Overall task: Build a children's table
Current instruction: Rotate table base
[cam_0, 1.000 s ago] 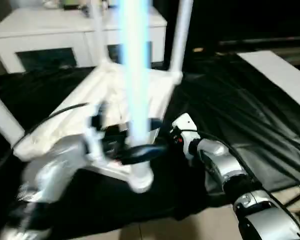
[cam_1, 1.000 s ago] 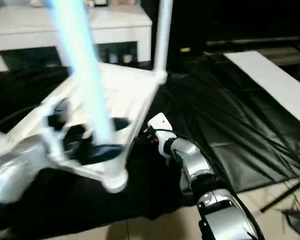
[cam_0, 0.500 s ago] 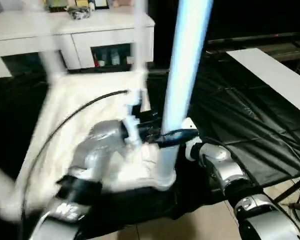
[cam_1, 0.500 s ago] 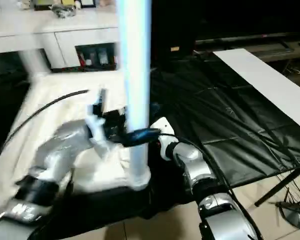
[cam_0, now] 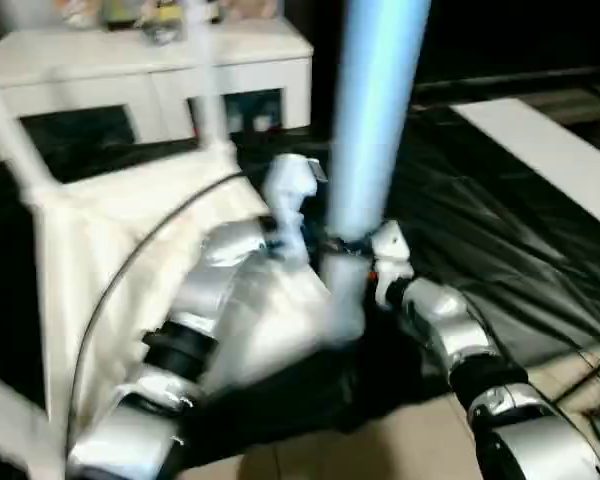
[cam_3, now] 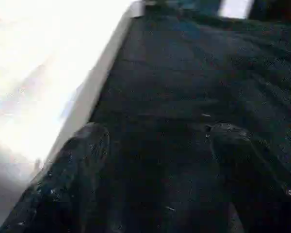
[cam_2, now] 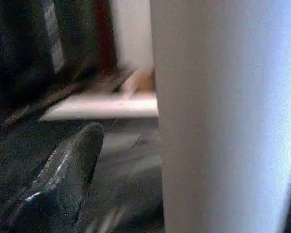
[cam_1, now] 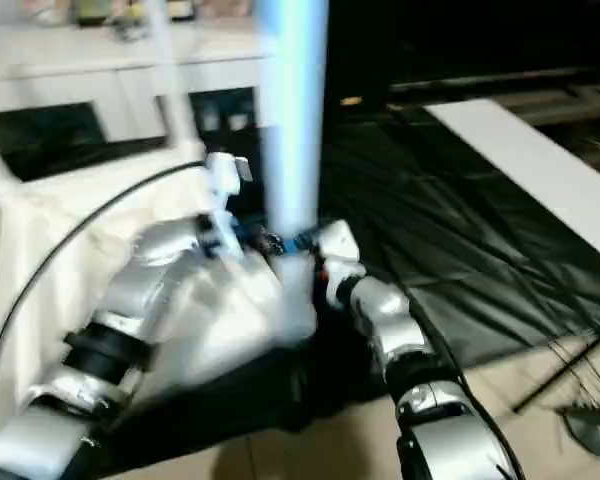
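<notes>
Black sheet (cam_0: 500, 230), upright leg (cam_2: 223, 116) between left claw (cam_0: 325, 245) fingers (cam_2: 68, 179)

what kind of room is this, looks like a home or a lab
Probably a living room set up as a work area: a white cabinet with dark glass doors and small items on top, a tiled floor, and black sheeting spread under the upturned children's table.
</notes>
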`<state>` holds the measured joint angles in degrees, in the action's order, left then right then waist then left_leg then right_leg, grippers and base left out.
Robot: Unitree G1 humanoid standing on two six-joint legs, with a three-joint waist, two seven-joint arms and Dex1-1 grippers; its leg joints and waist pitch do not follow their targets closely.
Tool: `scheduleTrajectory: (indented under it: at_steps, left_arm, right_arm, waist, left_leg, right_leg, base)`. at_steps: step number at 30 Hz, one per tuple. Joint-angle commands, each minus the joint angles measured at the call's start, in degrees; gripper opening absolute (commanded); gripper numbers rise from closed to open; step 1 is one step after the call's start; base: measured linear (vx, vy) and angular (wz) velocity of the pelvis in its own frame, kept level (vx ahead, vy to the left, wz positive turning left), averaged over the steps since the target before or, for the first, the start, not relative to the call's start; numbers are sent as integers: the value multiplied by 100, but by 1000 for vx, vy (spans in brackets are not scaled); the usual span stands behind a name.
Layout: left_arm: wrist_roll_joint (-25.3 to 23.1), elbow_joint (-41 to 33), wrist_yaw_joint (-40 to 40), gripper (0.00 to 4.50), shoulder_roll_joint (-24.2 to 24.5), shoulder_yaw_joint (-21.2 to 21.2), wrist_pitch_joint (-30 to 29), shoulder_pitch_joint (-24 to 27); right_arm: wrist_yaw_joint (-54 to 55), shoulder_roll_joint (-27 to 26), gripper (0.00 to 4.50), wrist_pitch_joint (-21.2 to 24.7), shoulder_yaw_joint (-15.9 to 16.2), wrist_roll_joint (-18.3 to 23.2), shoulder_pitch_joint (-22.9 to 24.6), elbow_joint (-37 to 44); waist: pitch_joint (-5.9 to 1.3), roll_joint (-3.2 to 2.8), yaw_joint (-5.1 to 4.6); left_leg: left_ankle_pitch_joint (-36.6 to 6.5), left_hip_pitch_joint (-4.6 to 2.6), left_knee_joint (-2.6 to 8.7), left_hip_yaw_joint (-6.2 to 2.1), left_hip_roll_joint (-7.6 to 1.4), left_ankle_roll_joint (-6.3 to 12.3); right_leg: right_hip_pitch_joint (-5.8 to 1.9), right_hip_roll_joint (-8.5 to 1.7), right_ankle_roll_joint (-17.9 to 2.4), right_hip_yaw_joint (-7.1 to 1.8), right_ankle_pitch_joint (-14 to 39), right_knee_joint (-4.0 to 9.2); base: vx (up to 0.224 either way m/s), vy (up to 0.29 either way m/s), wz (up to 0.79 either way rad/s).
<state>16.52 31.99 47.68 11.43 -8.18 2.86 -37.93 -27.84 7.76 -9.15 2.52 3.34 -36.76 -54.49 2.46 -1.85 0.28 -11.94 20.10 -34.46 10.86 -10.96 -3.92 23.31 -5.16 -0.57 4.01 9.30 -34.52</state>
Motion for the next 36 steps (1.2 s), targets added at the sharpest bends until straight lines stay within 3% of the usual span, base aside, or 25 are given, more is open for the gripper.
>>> scheduleTrajectory:
  at_steps: [1, 2, 3, 6, 8, 12, 14, 15, 16, 17, 19, 23, 24, 25, 26, 33, 34, 36]
  left_arm:
    - [-202, 138, -134, 442, 112, 67, 137, 5]
    - [-248, 184, -179, 442, 165, 78, 184, 11]
    - [-251, 196, -187, 442, 203, 97, 185, 25]
    - [-165, 145, -119, 442, 233, 169, 193, 79]
    - [67, -81, 77, 442, 219, 256, 18, 193]
    - [119, -415, 391, 442, 342, 132, -399, 433]
    - [-390, -546, -59, 442, 495, -86, -608, 658]
    - [-410, -550, -77, 442, 500, -93, -610, 666]
    - [-893, -671, -465, 442, 622, -308, -758, 864]
    - [-995, -699, -546, 442, 647, -355, -789, 906]
    - [-950, -937, -521, 442, 652, -368, -904, 1125]
    - [-770, -1558, -438, 442, 702, -453, -1710, 1484]
    - [-744, -1714, -446, 416, 722, -490, -1950, 1543]
    - [-744, -1714, -446, 407, 722, -490, -1950, 1543]
    - [-751, -1967, -604, 407, 693, -493, -2344, 1613]
    - [-875, -2456, -865, 359, 643, -543, -3106, 1726]
    - [-916, -2507, -901, 350, 663, -573, -3211, 1729]
    - [-985, -2525, -901, 338, 698, -633, -3253, 1722]
  right_arm:
    - [191, 76, 371, -110, -237, 150, -94, 136]
    - [213, 120, 371, -115, -329, 204, -95, 167]
    - [206, 160, 371, -99, -404, 259, -90, 204]
    - [90, 247, 371, -33, -516, 351, -30, 324]
    - [-142, 360, 371, -2, -507, 390, 110, 512]
    - [-396, 500, 371, 75, -461, 425, 311, 765]
    - [-785, 679, 371, 214, -315, 391, 532, 1112]
    - [-798, 686, 371, 220, -310, 390, 540, 1125]
    - [-1114, 861, 371, 390, -172, 357, 731, 1464]
    - [-1180, 899, 371, 428, -143, 351, 771, 1537]
    - [-1454, 1102, 371, 633, -7, 332, 968, 1909]
    - [-2098, 1530, 371, 1059, 325, 306, 1357, 2665]
    - [-2262, 1621, 371, 1160, 412, 295, 1439, 2849]
    - [-2262, 1621, 371, 1160, 412, 295, 1439, 2849]
    - [-2391, 1723, 371, 1354, 501, 284, 1536, 3126]
    - [-2347, 1831, 371, 1719, 569, 233, 1626, 3515]
    - [-2342, 1835, 371, 1764, 573, 235, 1628, 3554]
    - [-2308, 1831, 371, 1773, 575, 208, 1611, 3546]
  waist:
    - [-338, 34, 79]
    - [-351, 16, 103]
    - [-350, 18, 113]
    - [-373, 25, 153]
    - [-404, 25, 202]
    - [-421, 4, 263]
    - [-425, 2, 288]
    - [-412, 10, 282]
    - [-400, 28, 298]
    - [-393, 27, 317]
    - [-386, 36, 331]
    - [-337, 44, 362]
    - [-324, 36, 348]
    - [-319, 45, 362]
    - [-316, 46, 337]
    - [-313, 70, 306]
    - [-336, 57, 310]
    - [-331, 54, 310]
  left_leg:
    - [-1662, -5, 451, -117, -152, 142]
    - [-1554, -41, 439, -92, -171, 157]
    - [-1458, -1, 443, -85, -171, 213]
    - [-1192, 40, 433, -82, -178, 302]
    - [-795, 63, 394, -64, -183, 458]
    - [-578, 44, 358, -25, -192, 670]
    - [-510, 42, 347, -23, -201, 729]
    - [-541, 54, 347, -13, -195, 757]
    - [-609, 56, 354, -21, -211, 768]
    - [-677, 53, 362, -36, -223, 766]
    - [-740, 42, 376, -32, -213, 694]
    - [-1113, 26, 420, -33, -232, 488]
    - [-1178, 32, 434, -33, -229, 452]
    - [-1247, 30, 436, -39, -232, 426]
    - [-1297, 42, 442, -47, -210, 406]
    - [-1207, 68, 436, -65, -196, 380]
    - [-1059, 60, 422, -66, -201, 406]
    - [-1034, 63, 420, -60, -200, 431]
  right_leg:
    - [-256, -307, -897, -212, 2576, 535]
    - [-220, -291, -1086, -231, 2132, 500]
    - [-252, -276, -1223, -225, 1809, 455]
    - [-284, -284, -1342, -214, 1360, 392]
    - [-306, -287, -1525, -219, 692, 310]
    - [-288, -261, -1710, -214, 184, 248]
    - [-284, -256, -1741, -208, 40, 237]
    - [-283, -246, -1729, -207, 79, 251]
    - [-293, -256, -1652, -210, 196, 267]
    - [-300, -265, -1534, -213, 331, 283]
    - [-286, -275, -1455, -222, 632, 324]
    - [-251, -277, -1355, -234, 1230, 393]
    - [-255, -275, -1337, -235, 1337, 400]
    - [-249, -280, -1266, -238, 1480, 426]
    - [-245, -278, -1213, -231, 1647, 444]
    - [-235, -270, -994, -224, 1970, 484]
    - [-234, -263, -1053, -230, 1657, 452]
    - [-233, -259, -1105, -226, 1556, 450]
  base:
    - [0, 0, 0]
    - [0, 0, 0]
    - [0, 0, 0]
    - [0, 0, 0]
    - [0, 0, 0]
    - [0, 0, 0]
    - [0, 0, 0]
    - [0, 0, 0]
    - [0, 0, 0]
    - [0, 0, 0]
    - [0, 0, 0]
    - [0, 0, 0]
    - [0, 0, 0]
    - [0, 0, 0]
    - [0, 0, 0]
    - [0, 0, 0]
    - [0, 0, 0]
    - [0, 0, 0]
